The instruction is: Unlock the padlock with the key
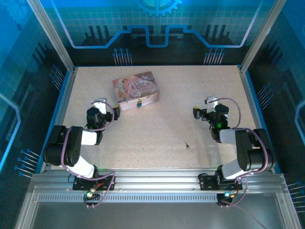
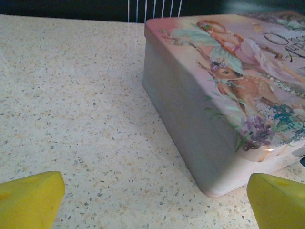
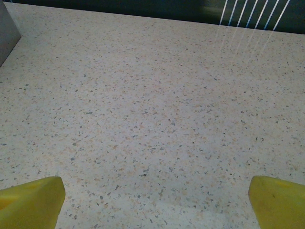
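The padlock [image 1: 139, 102] is a tiny dark body hanging at the front face of a pink picture-printed tin [image 1: 136, 89]. The key [image 1: 188, 145] is a dark speck lying on the speckled tabletop, right of centre and nearer the front. My left gripper [image 1: 107, 107] stands open just left of the tin's front corner, with bare table and the tin's near corner showing between its yellow fingertips [image 2: 31, 198]. The tin [image 2: 224, 95] sits close to the right in the left wrist view. My right gripper [image 1: 204, 107] is open over bare table at the right, behind the key, its yellow fingertips [image 3: 31, 200] wide apart.
The table [image 1: 157, 129] is bounded by blue-lit walls and a metal frame at the back and on the left and right. A metal rail [image 1: 152, 183] at the near edge carries both arm bases. A grey edge [image 3: 7, 28] shows at the top left of the right wrist view.
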Robot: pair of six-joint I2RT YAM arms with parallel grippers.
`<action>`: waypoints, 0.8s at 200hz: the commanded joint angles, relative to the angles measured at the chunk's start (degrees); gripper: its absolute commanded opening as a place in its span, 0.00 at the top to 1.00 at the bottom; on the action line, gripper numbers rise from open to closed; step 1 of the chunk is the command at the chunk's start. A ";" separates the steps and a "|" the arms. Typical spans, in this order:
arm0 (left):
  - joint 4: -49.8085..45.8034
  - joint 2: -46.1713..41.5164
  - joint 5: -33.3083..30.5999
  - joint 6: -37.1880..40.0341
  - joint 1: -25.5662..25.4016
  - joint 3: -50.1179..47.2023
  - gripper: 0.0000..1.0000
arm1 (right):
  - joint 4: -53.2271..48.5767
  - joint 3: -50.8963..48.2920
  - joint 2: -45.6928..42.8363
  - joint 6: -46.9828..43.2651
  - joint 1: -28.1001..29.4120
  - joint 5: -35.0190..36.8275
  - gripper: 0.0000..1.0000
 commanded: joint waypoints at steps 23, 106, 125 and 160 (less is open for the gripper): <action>2.53 -5.03 -0.47 -0.56 0.10 -2.67 0.01 | -5.66 0.66 -6.61 2.06 -0.53 2.06 0.00; -31.20 -26.10 -1.85 -15.18 0.19 6.13 0.01 | -42.03 11.43 -22.66 11.95 -0.40 1.81 0.00; -35.66 -28.34 1.71 -22.06 0.17 7.51 0.01 | -48.63 13.89 -24.74 14.64 -0.35 -0.91 0.00; -42.79 -30.72 8.49 -30.22 -0.25 9.35 0.01 | -61.04 17.96 -26.48 21.34 -0.02 -4.60 0.00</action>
